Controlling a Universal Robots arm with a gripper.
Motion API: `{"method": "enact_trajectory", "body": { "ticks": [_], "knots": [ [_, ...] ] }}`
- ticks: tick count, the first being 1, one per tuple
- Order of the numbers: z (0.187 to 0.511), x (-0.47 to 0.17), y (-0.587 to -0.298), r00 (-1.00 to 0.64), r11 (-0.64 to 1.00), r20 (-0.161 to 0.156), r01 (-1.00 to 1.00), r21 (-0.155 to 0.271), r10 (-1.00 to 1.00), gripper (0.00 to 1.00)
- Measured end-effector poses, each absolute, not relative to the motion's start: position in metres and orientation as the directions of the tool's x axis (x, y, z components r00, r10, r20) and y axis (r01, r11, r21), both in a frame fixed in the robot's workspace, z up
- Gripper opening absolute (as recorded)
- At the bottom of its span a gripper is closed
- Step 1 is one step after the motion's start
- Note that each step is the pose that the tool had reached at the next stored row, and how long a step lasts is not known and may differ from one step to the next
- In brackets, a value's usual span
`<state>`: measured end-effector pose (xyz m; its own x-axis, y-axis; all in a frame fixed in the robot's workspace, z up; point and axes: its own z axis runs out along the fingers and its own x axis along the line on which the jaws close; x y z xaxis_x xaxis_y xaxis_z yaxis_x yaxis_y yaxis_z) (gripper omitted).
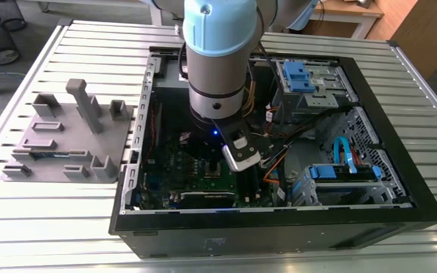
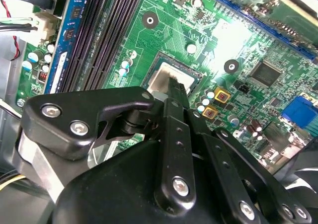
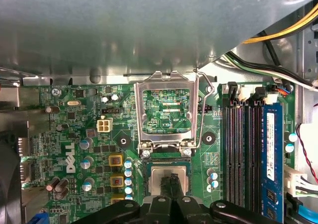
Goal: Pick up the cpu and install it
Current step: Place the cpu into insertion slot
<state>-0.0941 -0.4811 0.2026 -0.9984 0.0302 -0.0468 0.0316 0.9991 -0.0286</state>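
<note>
The cpu [image 3: 156, 177], a small silvery square, lies flat in the socket of the green circuit board [image 3: 99, 149]. Just beyond it the socket's metal frame [image 3: 141, 110] stands flipped open. My gripper [image 3: 171, 183] is directly over the cpu's middle, its two thin black fingers pressed together with the tips at or just above the metal top. In the second wrist view the cpu [image 2: 160, 78] shows beneath the gripper [image 2: 175, 86]. In the exterior view the arm [image 1: 214, 85] reaches down into the open computer case [image 1: 279, 227].
Black memory slots [image 3: 238, 144] and a white-labelled blue memory stick [image 3: 272, 144] run beside the socket. Cable bundles [image 3: 278, 75] and the case's metal wall [image 3: 124, 30] stand close by. A grey block tray [image 1: 66, 136] sits on the slatted table at the exterior view's left.
</note>
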Motion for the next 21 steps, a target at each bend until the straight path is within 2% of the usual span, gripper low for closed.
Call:
{"method": "enact_trajectory", "body": {
  "ticks": [6, 7, 8, 10, 11, 12, 21],
  "knots": [
    [0.2025, -0.0941, -0.4811, -0.998, 0.999, -0.047, 0.032, -0.029, 0.03, 0.11],
    [0.2024, -0.0941, -0.4811, -0.998, 0.999, -0.047, 0.032, -0.029, 0.03, 0.17],
    [0.2024, -0.0941, -0.4811, -0.998, 0.999, -0.047, 0.032, -0.029, 0.03, 0.17],
    [0.2024, -0.0941, -0.4811, -0.998, 0.999, -0.047, 0.032, -0.029, 0.03, 0.29],
    [0.2024, -0.0941, -0.4811, -0.998, 0.999, -0.047, 0.032, -0.029, 0.03, 0.29],
    [0.2023, -0.0941, -0.4811, -0.998, 0.999, -0.047, 0.032, -0.029, 0.03, 0.36],
    [0.2064, -0.0934, -0.481, -0.998, 0.999, -0.047, 0.032, -0.038, 0.03, 0.36]
  ]
}}
